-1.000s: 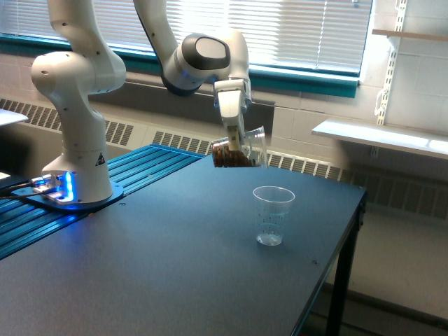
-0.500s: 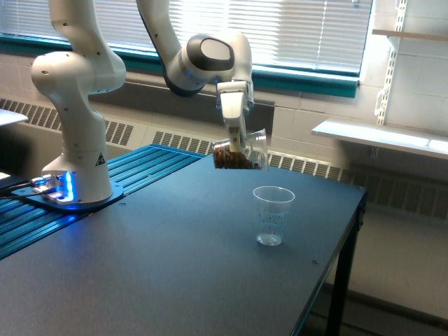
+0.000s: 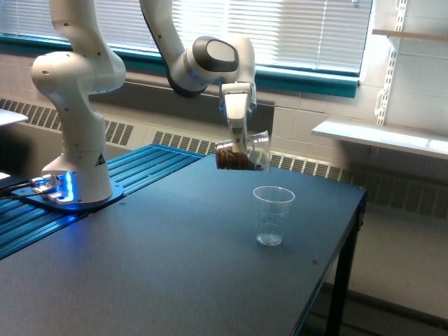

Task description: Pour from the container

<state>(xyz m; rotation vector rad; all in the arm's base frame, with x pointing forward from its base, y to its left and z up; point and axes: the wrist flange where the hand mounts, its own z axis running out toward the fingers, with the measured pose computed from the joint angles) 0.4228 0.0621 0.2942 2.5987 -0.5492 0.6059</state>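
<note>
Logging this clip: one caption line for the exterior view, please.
Gripper holds a wide clear plastic container of brown contents tilted above a narrower clear measuring cup on the dark table.

Arm's upper links (image 3: 150, 21) cut off at top edge; brown contents (image 3: 233, 160) of tilted container (image 3: 245, 150) too blurred to identify.

A dark table (image 3: 175, 280) stands before a window with white blinds (image 3: 308, 28) and a teal sill (image 3: 308, 78). Radiator grilles (image 3: 308, 166) line the pale wall. White shelves (image 3: 378, 136), seemingly bracket-mounted, hang on the exterior view's right.
</note>
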